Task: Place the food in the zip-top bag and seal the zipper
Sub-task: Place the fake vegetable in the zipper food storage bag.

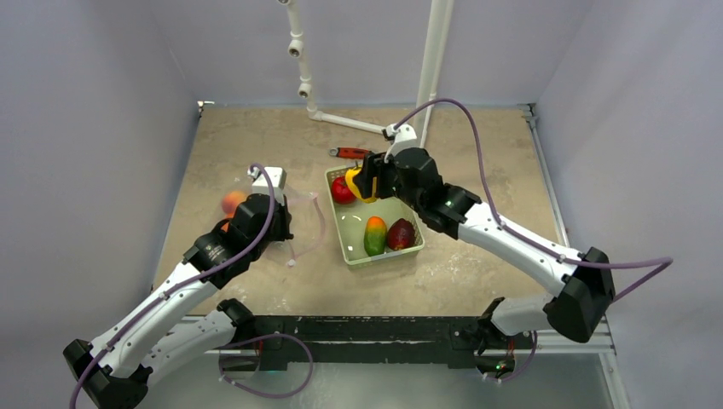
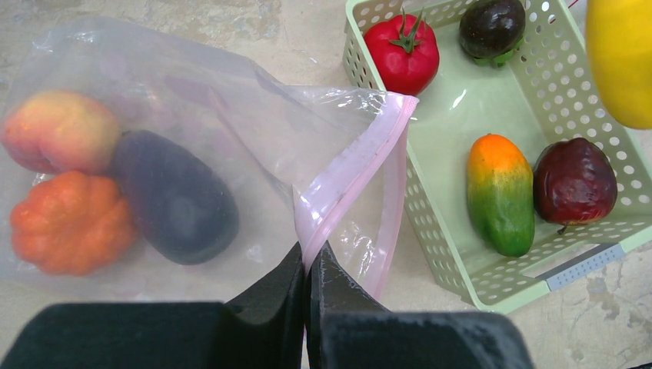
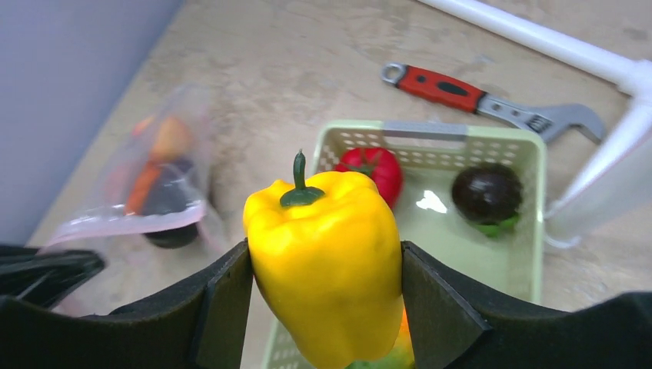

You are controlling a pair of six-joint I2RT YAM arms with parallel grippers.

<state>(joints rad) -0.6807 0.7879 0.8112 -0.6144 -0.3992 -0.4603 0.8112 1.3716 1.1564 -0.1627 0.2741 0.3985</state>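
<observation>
The clear zip-top bag [image 2: 231, 115] lies on the table left of the basket, with a peach [image 2: 61, 131], an orange squash [image 2: 69, 223] and a dark purple eggplant [image 2: 173, 196] inside. My left gripper [image 2: 309, 254] is shut on the pale pink zipper [image 2: 361, 165] and holds one lip of the mouth up. Over the far left of the basket, my right gripper [image 3: 324, 257] is shut on a yellow pepper [image 3: 327, 231], held stem up. More food lies in the basket: a red tomato [image 2: 401, 54], a dark round piece [image 2: 492, 27], a green-orange mango [image 2: 500, 192] and a dark red apple [image 2: 575, 181].
The light green perforated basket [image 1: 375, 256] stands mid-table, right of the bag. A red-handled wrench [image 3: 454, 88] lies just beyond it. A white pipe frame [image 3: 538, 38] runs along the back and rises as a post near the basket's far right corner.
</observation>
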